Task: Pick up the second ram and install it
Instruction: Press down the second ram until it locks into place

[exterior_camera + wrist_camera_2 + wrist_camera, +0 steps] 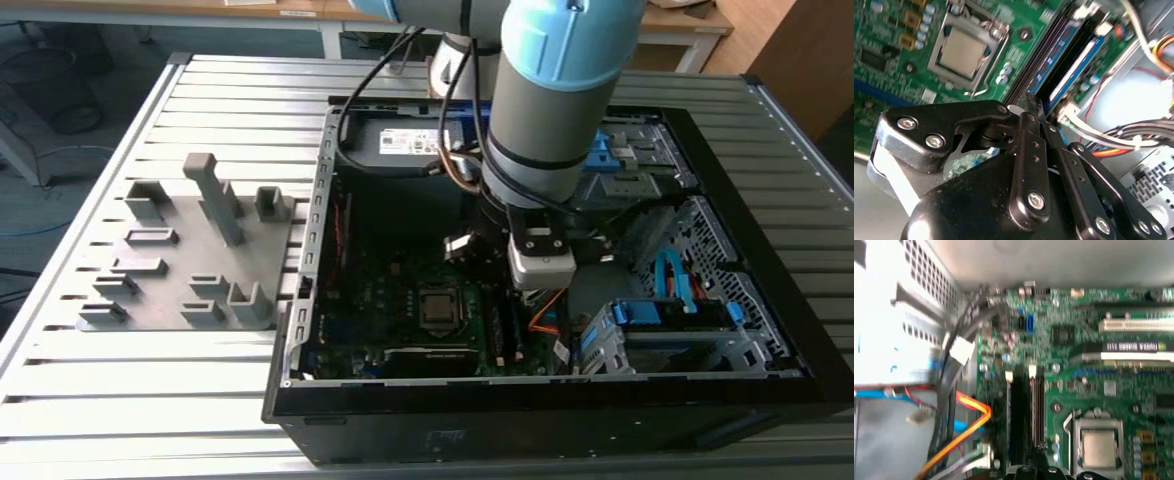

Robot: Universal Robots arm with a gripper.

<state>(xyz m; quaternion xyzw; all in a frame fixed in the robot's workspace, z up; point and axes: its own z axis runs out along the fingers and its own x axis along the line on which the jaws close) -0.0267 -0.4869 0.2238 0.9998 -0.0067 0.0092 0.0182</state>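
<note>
A: Exterior view?
B: Your gripper (541,285) hung inside the open case (307,300), over the motherboard (387,300). The grey fixture tray (147,310) sat outside it, on the exterior view's left. The white label (407,140) was unreadable.
A: Second wrist view?
B: The gripper (1029,102) was near the memory slots (1074,50). I couldn't tell how open it was, or whether it held anything.
A: First wrist view: where was the second ram?
B: A dark thin stick (1016,425) stood on edge in a slot near the processor socket (1099,440). I couldn't confirm it was the second ram.
</note>
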